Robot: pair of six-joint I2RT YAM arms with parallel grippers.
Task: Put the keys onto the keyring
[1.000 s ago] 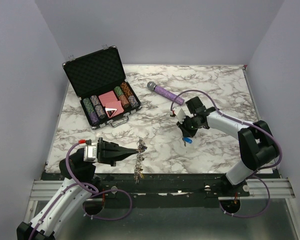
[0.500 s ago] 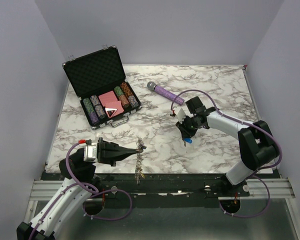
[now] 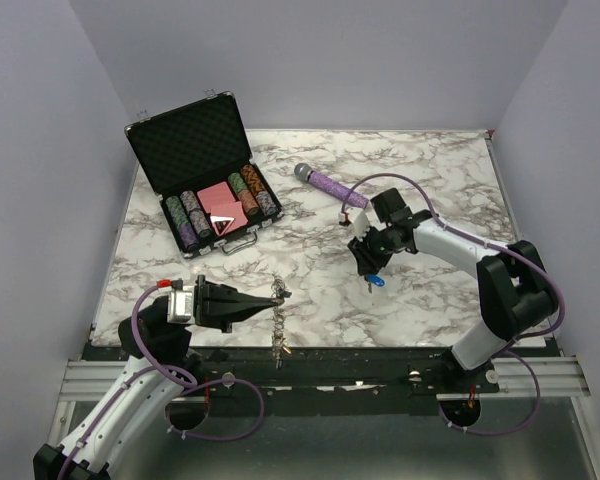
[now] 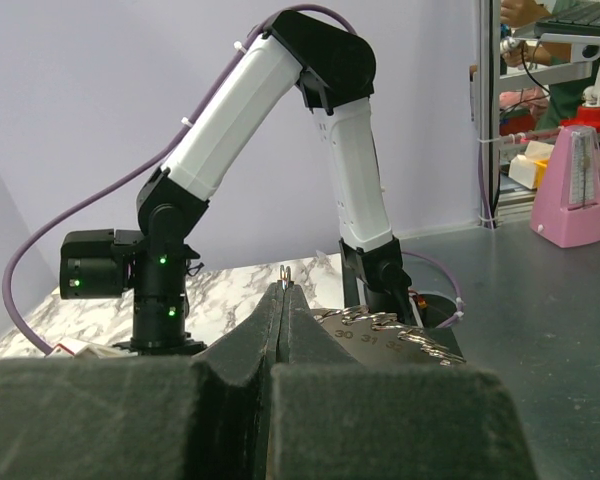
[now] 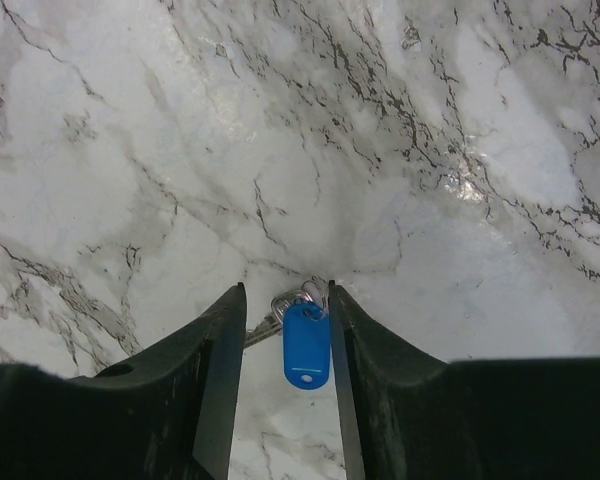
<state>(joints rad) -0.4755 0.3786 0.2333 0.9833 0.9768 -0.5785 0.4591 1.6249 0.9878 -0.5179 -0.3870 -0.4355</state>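
Low over the marble table (image 3: pixel 440 170), my right gripper (image 3: pixel 366 272) is open. Between its fingers (image 5: pixel 220 350) lies a key with a blue plastic tag (image 5: pixel 305 345) on the tabletop; its small split ring is close to the right finger. The same blue key (image 3: pixel 377 282) shows in the top view, right of centre. My left gripper (image 3: pixel 269 303) is shut near the front edge on the keyring (image 3: pixel 278 318), which hangs from its tips with several keys on it. In the left wrist view the fingertips (image 4: pixel 283 300) pinch the thin wire, and the ring's toothed edge (image 4: pixel 400 332) juts right.
An open black case of poker chips (image 3: pixel 202 190) stands at the back left. A purple microphone (image 3: pixel 330 185) lies behind my right gripper. The keyring hangs over the table's front edge (image 3: pixel 310 348). A pink metronome (image 4: pixel 578 185) stands off the table.
My right gripper has opened and drawn slightly up and back, leaving the blue key on the table. The left arm holds still with the keyring.
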